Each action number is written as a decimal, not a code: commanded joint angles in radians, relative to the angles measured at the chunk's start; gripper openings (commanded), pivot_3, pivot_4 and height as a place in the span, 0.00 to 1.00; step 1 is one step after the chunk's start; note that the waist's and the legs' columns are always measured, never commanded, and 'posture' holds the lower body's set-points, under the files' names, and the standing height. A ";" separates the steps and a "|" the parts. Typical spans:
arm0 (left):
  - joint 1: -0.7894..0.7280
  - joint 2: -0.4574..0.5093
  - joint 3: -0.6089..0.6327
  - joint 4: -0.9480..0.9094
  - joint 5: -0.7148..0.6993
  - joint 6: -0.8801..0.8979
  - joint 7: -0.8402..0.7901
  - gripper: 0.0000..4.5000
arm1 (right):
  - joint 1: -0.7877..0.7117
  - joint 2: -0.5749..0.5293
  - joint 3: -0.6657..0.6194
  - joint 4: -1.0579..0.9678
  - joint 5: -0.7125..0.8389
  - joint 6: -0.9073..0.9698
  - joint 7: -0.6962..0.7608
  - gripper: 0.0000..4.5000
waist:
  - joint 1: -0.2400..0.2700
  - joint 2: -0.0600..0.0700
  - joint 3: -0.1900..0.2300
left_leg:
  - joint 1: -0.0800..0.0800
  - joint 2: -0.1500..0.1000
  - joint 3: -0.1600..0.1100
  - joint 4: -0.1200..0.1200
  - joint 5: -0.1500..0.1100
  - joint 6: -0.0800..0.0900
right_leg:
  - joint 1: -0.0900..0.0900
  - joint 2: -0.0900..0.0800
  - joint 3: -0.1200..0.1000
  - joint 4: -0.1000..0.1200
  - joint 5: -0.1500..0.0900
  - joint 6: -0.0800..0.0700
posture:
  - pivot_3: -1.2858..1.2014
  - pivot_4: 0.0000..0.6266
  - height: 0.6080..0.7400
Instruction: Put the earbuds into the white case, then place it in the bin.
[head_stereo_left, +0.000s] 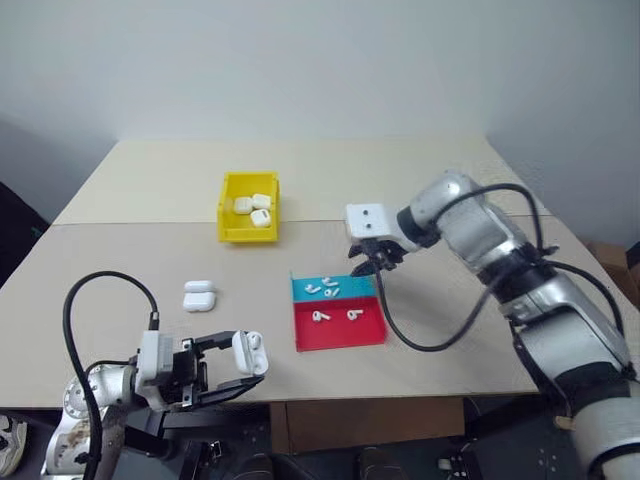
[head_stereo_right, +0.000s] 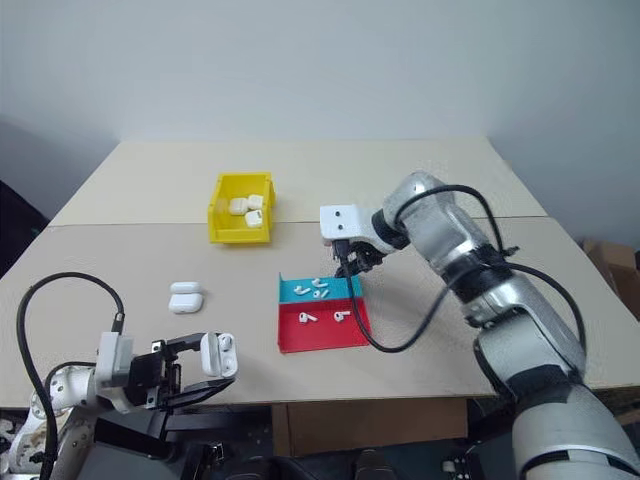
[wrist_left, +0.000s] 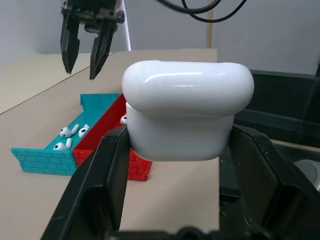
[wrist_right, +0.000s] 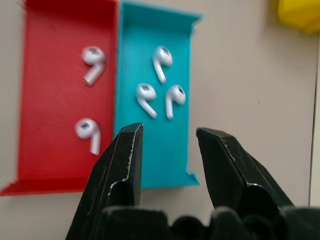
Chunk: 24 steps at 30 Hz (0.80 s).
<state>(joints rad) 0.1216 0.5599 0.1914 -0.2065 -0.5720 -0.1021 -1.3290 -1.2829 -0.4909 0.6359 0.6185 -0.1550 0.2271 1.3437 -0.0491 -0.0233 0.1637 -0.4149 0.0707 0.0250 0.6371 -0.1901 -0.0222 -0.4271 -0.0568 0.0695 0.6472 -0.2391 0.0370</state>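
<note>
Right wrist view: right gripper (wrist_right: 167, 150) parted, empty above earbuds (wrist_right: 159, 89); left gripper (head_stereo_left: 232, 372) clenched on white case (head_stereo_left: 249, 352); buds prob. light, slick, so pinch across stem.

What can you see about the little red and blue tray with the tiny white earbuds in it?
The tray is a shallow plastic box lying flat on the tan table, near its front edge. It has a teal half and a red half, side by side, with low walls patterned like bricks. Three white earbuds lie loose in the teal half and two in the red half. The right claw hangs open just above the teal end, not touching it.
</note>
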 joint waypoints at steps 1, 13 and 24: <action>0.020 -0.005 0.000 -0.059 0.007 -0.024 0.044 0.61 | -0.079 0.064 0.016 0.166 -0.076 -0.100 -0.011 0.47 | 0.001 0.000 0.000 | 0.000 0.000 0.000 0.000 0.000 0.000 | 0.000 0.000 0.000 0.000 0.000 0.000 | 0.52 0.24 1.00; 0.083 0.001 -0.006 -0.109 0.023 -0.033 0.116 0.61 | -0.202 0.268 -0.001 0.524 -0.209 -0.250 -0.089 0.47 | 0.002 0.001 0.000 | 0.000 0.000 0.000 -0.002 0.000 0.000 | -0.001 0.000 0.000 0.000 0.000 0.000 | 0.52 0.24 1.00; 0.072 0.008 -0.020 -0.103 0.039 -0.037 0.136 0.61 | -0.203 0.347 -0.034 0.608 -0.256 -0.250 -0.152 0.47 | 0.002 0.001 0.000 | 0.000 0.000 0.000 -0.003 0.000 0.000 | -0.001 0.000 0.000 0.000 0.000 0.000 | 0.52 0.24 1.00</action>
<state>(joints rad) 0.2025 0.5581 0.1723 -0.2931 -0.5329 -0.1116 -1.1939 -1.4501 -0.1458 0.6213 1.2266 -0.4075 -0.0183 1.2081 -0.0472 -0.0226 0.1641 -0.4149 0.0708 0.0254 0.6344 -0.1900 -0.0223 -0.4282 -0.0570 0.0693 0.6475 -0.2394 0.0365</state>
